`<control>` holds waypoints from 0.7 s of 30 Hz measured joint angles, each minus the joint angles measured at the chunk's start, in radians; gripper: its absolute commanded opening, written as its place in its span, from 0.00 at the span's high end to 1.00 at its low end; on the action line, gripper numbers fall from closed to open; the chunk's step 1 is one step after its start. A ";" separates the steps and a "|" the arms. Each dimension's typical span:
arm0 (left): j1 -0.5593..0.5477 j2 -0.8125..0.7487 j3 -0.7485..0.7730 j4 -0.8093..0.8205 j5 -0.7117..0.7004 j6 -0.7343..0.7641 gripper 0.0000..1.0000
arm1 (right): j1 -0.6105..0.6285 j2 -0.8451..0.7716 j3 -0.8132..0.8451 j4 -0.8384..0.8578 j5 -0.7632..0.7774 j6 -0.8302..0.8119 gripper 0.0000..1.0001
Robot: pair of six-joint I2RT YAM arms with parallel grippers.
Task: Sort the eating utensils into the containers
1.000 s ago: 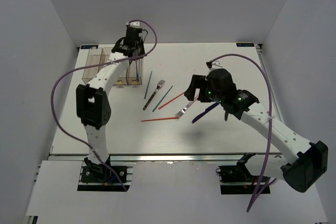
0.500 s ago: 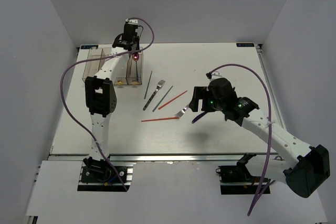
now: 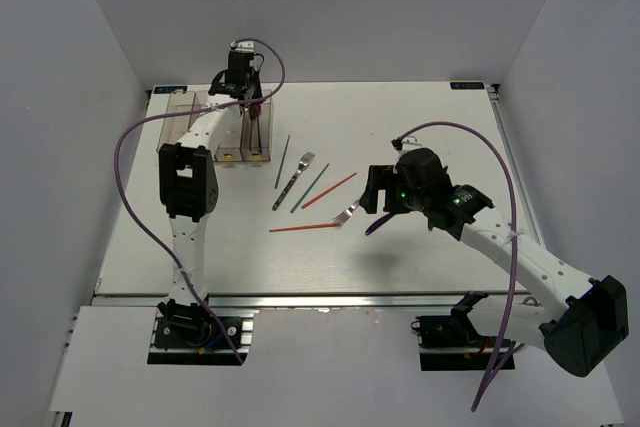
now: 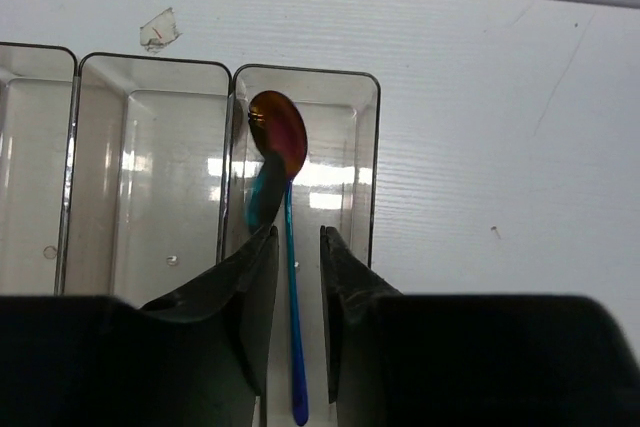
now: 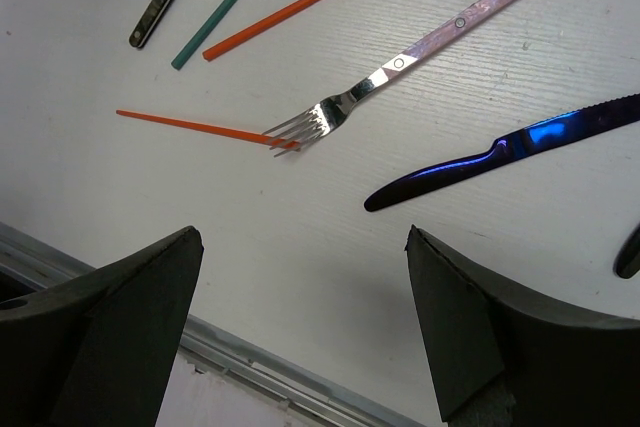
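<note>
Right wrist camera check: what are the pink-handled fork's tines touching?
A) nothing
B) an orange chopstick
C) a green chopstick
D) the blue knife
B: the fork has its tines lying over the end of the lower orange chopstick, well apart from the blue knife.

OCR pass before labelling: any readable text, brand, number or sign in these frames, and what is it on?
None legible in any view.
Left blue strip and right blue strip at the far edge: too small to read.
Yellow-orange marks on the containers: no lettering visible.
Tape scrap: blank.
</note>
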 measured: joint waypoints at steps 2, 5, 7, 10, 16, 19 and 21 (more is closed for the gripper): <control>0.004 0.000 0.002 0.008 0.014 -0.005 0.67 | 0.000 0.000 0.000 0.000 0.000 0.000 0.12; 0.009 0.003 0.024 0.006 0.029 -0.011 0.60 | 0.000 0.000 0.000 0.000 0.000 0.000 0.12; 0.011 0.005 0.053 -0.004 0.037 -0.019 0.59 | 0.000 0.000 0.000 0.000 0.000 0.000 0.12; 0.013 -0.002 0.078 0.000 0.044 -0.033 0.28 | -0.001 0.000 0.000 0.000 0.010 -0.003 0.11; 0.013 -0.120 -0.040 -0.009 0.074 -0.089 0.04 | -0.069 0.039 0.000 0.005 -0.008 -0.007 0.11; 0.013 -0.198 -0.075 -0.073 0.079 -0.113 0.10 | -0.084 0.068 0.000 0.006 -0.027 -0.003 0.11; 0.013 -0.240 -0.085 -0.115 0.084 -0.145 0.17 | -0.084 0.067 -0.004 0.010 -0.032 -0.002 0.11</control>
